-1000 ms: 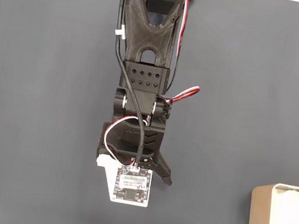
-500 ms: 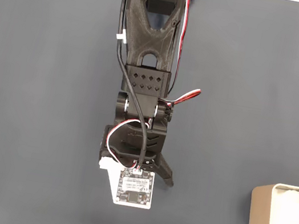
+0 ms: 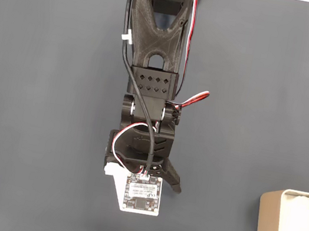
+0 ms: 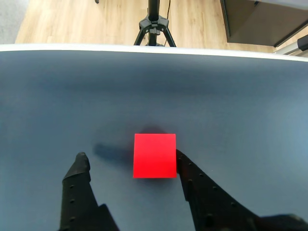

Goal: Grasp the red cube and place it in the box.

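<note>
Fingers of the tool (image 4: 130, 161) stand apart in the wrist view, and taking the red cube (image 4: 154, 155) as the landmark, the left finger (image 4: 79, 175) sits well to its left with bare table (image 4: 53, 106) between them, while the right finger (image 4: 185, 168) lies just against the cube's right face, touching or nearly so. The tool is thus spread wide with the cube inside the gap but off-centre, probably because the fixed finger serves as a stop on one side and the moving finger is left to sweep in from the other. The cube rests flat on the dark table, its top face square to the camera, with a soft shadow behind it. Beyond the table edge, above the cube, tripod legs (image 4: 154, 29) stand on a wooden floor. In the fixed view the arm (image 3: 155, 62) reaches down the middle of the table and hides the cube beneath the wrist camera board (image 3: 142, 194); the box (image 3: 291, 229) lies far to the right of that spot, at the frame edge, with white lining inside. Judging from this, closing is the step in hand, then a carry rightward.
</note>
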Controlling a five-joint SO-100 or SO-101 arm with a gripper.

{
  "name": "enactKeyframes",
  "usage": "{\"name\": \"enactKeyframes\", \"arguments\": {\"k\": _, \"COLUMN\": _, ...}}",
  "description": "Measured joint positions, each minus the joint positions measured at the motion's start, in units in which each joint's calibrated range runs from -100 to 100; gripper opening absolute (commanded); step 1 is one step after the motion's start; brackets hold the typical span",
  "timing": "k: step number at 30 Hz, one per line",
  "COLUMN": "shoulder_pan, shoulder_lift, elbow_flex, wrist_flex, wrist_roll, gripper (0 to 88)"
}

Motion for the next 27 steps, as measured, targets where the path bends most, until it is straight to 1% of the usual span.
{"name": "enactKeyframes", "arguments": {"k": 6, "shoulder_pan": 0.00, "shoulder_lift": 0.00, "elbow_flex": 0.00, "wrist_flex": -0.48, "wrist_roll": 0.00, "gripper": 19.7}}
{"name": "enactKeyframes", "arguments": {"k": 12, "shoulder_pan": 0.00, "shoulder_lift": 0.00, "elbow_flex": 0.00, "wrist_flex": -0.48, "wrist_roll": 1.03, "gripper": 9.8}}
{"name": "enactKeyframes", "arguments": {"k": 23, "shoulder_pan": -0.07, "shoulder_lift": 0.35, "elbow_flex": 0.00, "wrist_flex": -0.48, "wrist_roll": 1.56, "gripper": 0.0}}
{"name": "enactKeyframes", "arguments": {"k": 27, "shoulder_pan": -0.07, "shoulder_lift": 0.35, "elbow_flex": 0.00, "wrist_flex": -0.48, "wrist_roll": 1.56, "gripper": 0.0}}
